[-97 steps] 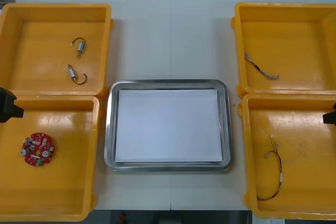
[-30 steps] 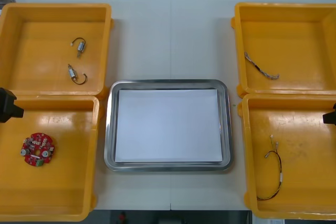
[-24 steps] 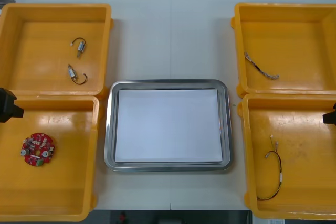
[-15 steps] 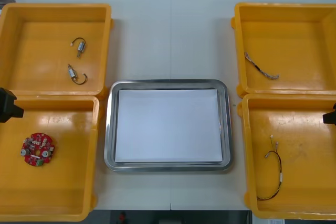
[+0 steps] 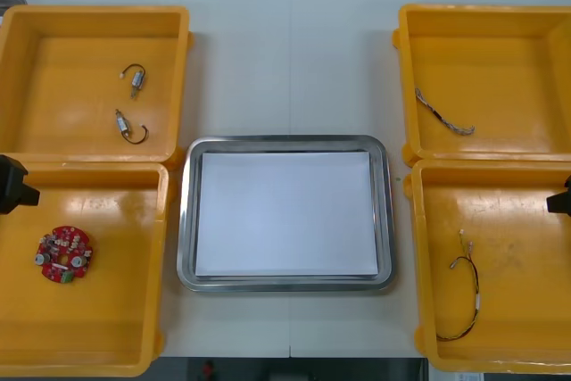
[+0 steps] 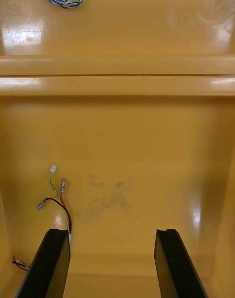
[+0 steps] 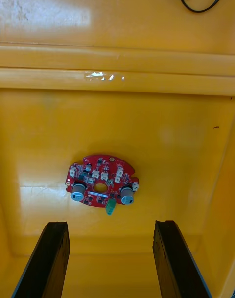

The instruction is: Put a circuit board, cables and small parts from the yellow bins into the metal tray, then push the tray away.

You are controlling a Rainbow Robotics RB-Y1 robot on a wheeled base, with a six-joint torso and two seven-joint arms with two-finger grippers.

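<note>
The left gripper (image 7: 111, 225) holds its jaws apart over the red circuit board (image 7: 100, 180) in a yellow bin (image 7: 161, 131). The right gripper (image 6: 112, 233) has its jaws apart too, beside a red and yellow cable (image 6: 61, 202). The metal tray (image 5: 284, 144) lies mid-tabletop (image 5: 290, 60).

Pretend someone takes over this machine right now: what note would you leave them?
Left gripper: open over the near left bin, circuit board just ahead.
Right gripper: open over the near right bin, beside the red and yellow cable.
Blue and white cable: far right bin. Small metal parts: far left bin.
Metal tray: between the bins, nothing loaded.
Left to do: load everything, push the tray away.
</note>
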